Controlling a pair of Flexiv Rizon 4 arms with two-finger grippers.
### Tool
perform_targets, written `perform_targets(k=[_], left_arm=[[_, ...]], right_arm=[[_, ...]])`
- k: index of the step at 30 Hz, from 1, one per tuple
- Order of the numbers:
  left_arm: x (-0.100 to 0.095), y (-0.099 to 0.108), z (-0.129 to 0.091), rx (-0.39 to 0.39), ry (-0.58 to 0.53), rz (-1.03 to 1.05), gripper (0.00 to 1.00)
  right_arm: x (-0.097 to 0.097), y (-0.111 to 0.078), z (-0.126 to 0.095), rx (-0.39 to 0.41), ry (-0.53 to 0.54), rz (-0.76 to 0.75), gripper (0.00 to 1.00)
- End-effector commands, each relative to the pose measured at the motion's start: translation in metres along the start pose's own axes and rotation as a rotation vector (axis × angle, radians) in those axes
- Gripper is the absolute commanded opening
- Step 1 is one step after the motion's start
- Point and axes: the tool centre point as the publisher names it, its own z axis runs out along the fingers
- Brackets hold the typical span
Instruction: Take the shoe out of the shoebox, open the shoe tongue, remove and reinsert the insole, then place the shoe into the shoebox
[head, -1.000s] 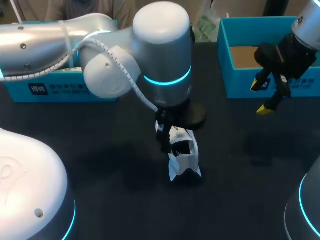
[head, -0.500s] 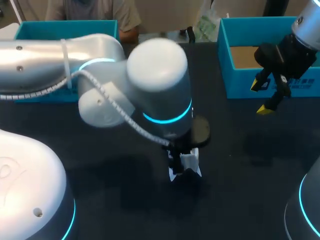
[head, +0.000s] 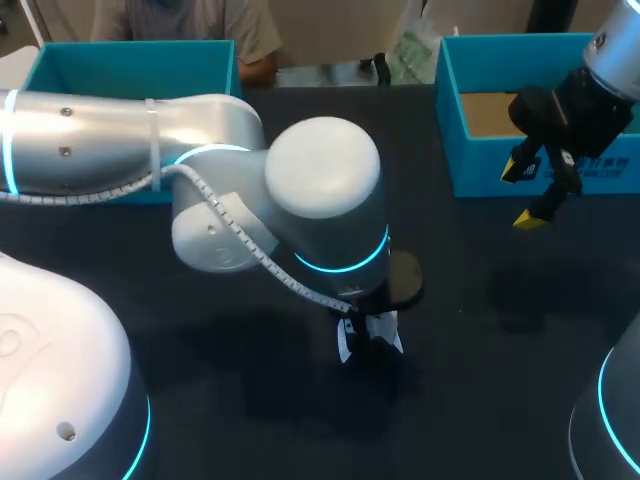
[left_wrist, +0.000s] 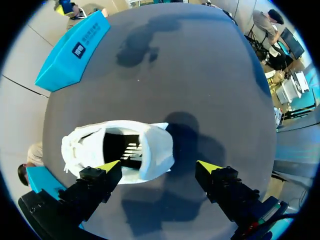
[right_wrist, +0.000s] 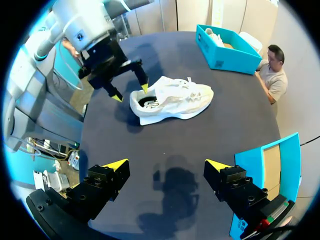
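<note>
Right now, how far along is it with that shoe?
Done: the shoe sits on the table, out of the shoebox. In hand: the left gripper hangs open over its heel opening. Left: insole work, by the look of it, and boxing it.

The shoe (head: 370, 336) lies on the table (head: 200, 400) at the middle of the frame, mostly under my left arm (head: 320, 200), which comes in from the left. My left gripper (left_wrist: 157, 166) hangs over the shoe's heel end, with one finger above the opening and the other off to the side over the table. The left box (head: 60, 65) stands at the upper left and the right box (head: 480, 165) at the upper right, with my right gripper (head: 520, 196) at the right box's front wall.
</note>
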Motion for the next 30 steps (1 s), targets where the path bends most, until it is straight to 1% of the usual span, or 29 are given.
perform_targets(k=[1, 4, 12, 14, 15, 16, 21, 23, 26, 29, 30], left_arm=[[0.004, -0.015, 0.02, -0.031, 0.011, 0.0, 0.96], [0.004, -0.015, 0.023, -0.041, 0.013, -0.016, 0.95], [0.005, -0.017, 0.037, -0.081, 0.027, -0.038, 0.89], [0.006, -0.017, 0.041, -0.087, 0.025, -0.042, 0.85], [0.007, -0.018, 0.043, -0.093, 0.024, -0.043, 0.8], [0.008, -0.018, 0.045, -0.1, 0.022, -0.044, 0.77], [0.011, -0.016, 0.052, -0.118, 0.037, -0.049, 0.74], [0.011, -0.016, 0.054, -0.123, 0.041, -0.048, 0.58], [0.01, -0.016, 0.055, -0.132, 0.045, -0.049, 0.55], [0.008, -0.016, 0.057, -0.135, 0.059, -0.056, 0.44], [0.008, -0.016, 0.058, -0.138, 0.067, -0.057, 0.38]], right_arm=[[0.0, 0.0, 0.001, 0.002, -0.001, 0.0, 1.0], [0.0, 0.0, 0.001, 0.002, -0.001, 0.0, 1.0], [0.0, 0.0, 0.001, 0.002, -0.001, 0.0, 1.0], [0.0, 0.0, 0.001, 0.002, -0.001, 0.0, 1.0], [0.0, 0.0, 0.001, 0.002, -0.001, 0.0, 1.0], [0.0, 0.0, 0.001, 0.002, -0.001, 0.0, 1.0], [0.0, 0.0, 0.001, 0.002, -0.001, 0.0, 1.0], [0.0, 0.0, 0.001, 0.002, -0.001, 0.0, 1.0], [0.0, 0.0, 0.001, 0.002, -0.001, 0.0, 1.0], [0.0, 0.0, 0.001, 0.002, -0.001, 0.0, 1.0], [0.0, 0.0, 0.001, 0.002, -0.001, 0.0, 1.0]])
